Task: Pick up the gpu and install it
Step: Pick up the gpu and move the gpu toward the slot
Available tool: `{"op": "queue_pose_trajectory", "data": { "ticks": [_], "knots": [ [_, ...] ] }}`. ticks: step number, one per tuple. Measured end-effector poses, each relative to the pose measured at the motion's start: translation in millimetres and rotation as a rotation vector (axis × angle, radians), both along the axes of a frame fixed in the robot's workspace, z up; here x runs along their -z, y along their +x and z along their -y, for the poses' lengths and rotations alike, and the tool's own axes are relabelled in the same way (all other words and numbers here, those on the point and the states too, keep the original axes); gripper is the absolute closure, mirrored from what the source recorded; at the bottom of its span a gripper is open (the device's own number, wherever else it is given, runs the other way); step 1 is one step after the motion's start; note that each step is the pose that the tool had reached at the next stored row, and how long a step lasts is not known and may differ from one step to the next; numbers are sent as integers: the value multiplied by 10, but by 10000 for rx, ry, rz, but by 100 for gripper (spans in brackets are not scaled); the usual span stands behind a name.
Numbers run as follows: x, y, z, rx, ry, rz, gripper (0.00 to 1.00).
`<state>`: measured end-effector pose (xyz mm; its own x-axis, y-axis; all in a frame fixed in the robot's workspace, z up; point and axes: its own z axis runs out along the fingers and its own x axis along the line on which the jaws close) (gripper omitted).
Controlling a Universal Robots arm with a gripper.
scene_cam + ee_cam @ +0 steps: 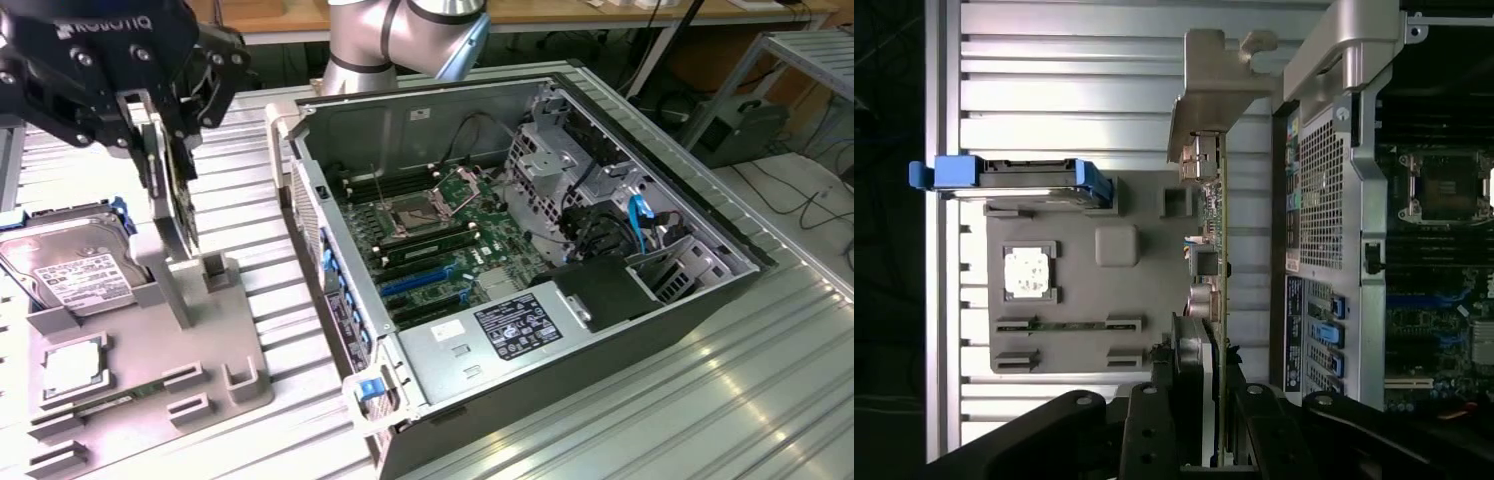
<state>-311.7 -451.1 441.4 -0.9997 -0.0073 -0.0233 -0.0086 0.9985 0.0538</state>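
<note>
The gpu [176, 200] hangs on edge, thin and dark, between the fingers of my gripper [167, 125] at the exterior view's upper left. It stands upright over the tall post of the grey holder tray [200, 370]; whether its lower edge still touches the post I cannot tell. In the wrist view the gpu [1212, 250] runs edge-on away from my gripper [1204, 405], which is shut on its fan end, with the silver end bracket [1199, 110] at the far end. The open computer case [534, 250] lies to the exterior view's right, its motherboard [441, 240] exposed with blue slots [414, 285].
On the grey tray [1084, 300] sit a silver hard drive [74, 270] in blue rails [1014, 180], a small square chip [74, 365], and a memory stick [1069, 325]. The case wall [1324, 200] stands close beside the gpu. The ribbed metal table [694, 400] carries everything.
</note>
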Motion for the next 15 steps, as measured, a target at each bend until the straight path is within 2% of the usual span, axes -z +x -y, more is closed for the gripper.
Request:
{"op": "queue_pose_trajectory", "data": {
  "ticks": [12, 15],
  "knots": [
    [-544, 1, 0, 75, -2, -2, 72],
    [-551, 0, 0, 79, 0, 1, 72]
  ]
}}
